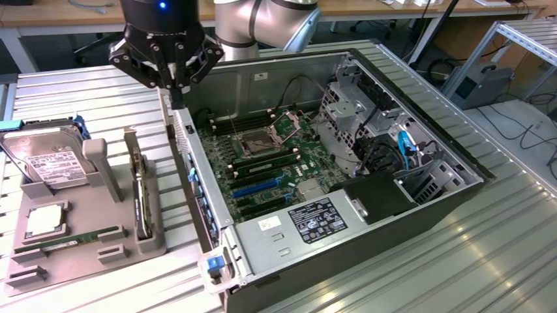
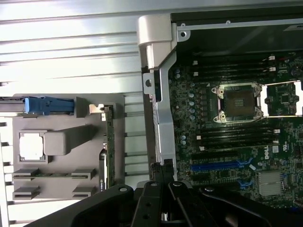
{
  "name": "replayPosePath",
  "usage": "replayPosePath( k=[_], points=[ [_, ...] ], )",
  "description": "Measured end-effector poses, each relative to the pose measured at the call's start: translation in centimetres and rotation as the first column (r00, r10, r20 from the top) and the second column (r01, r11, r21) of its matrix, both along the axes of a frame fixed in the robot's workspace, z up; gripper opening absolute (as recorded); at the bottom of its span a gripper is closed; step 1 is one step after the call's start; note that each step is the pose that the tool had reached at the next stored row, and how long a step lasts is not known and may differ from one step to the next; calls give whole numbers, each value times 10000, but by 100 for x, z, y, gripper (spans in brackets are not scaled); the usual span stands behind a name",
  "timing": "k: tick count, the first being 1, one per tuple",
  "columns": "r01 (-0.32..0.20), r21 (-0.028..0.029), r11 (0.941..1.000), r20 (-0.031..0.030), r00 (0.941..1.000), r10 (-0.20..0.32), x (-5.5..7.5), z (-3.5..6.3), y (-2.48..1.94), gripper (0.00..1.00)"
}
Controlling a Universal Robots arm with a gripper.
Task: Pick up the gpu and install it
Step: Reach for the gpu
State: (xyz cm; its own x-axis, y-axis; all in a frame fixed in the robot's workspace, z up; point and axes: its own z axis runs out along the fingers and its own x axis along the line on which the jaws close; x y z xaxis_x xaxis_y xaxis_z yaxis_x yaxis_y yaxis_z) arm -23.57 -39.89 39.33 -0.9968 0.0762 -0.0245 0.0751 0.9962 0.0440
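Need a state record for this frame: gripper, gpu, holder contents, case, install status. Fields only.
gripper: shut, looks empty, above the case wall next to the holder
gpu: standing on edge in the grey holder, not grasped
also in holder: hard drive, memory stick
case: open, motherboard exposed
install: not done

The table (image 1: 78,98) is ribbed bare metal with a dull sheen. The case (image 1: 235,88) is grey sheet metal inside, matt black outside. The holder (image 1: 104,169) looks like matt grey plastic. The drive (image 1: 30,142) is silvery metal with a white paper label (image 1: 54,166). The end effector (image 1: 177,98) is black, fairly matt.
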Motion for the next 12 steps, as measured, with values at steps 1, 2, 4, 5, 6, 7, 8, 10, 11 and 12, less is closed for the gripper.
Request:
replayPosePath(
  k=[1,2,4,5,6,7,8,10,11,12],
  points=[
    [0,1,10000,1,10000,0,-3,-1,0,11],
    [0,0,10000,1,10000,0,-8,0,0,11],
    [0,0,10000,0,10000,0,-15,0,0,11],
    [0,0,10000,0,10000,0,-20,0,0,11],
    [0,0,10000,0,10000,0,-24,0,0,11],
    [0,-1,10000,0,10000,0,-28,0,0,11],
    [0,-1,10000,1,10000,0,-31,0,0,11],
    [0,-1,10000,1,10000,0,-40,0,0,11],
    [1,-1,10000,1,10000,-1,-43,0,0,11],
    [0,-1,10000,0,10000,0,-47,0,0,11]
  ],
)
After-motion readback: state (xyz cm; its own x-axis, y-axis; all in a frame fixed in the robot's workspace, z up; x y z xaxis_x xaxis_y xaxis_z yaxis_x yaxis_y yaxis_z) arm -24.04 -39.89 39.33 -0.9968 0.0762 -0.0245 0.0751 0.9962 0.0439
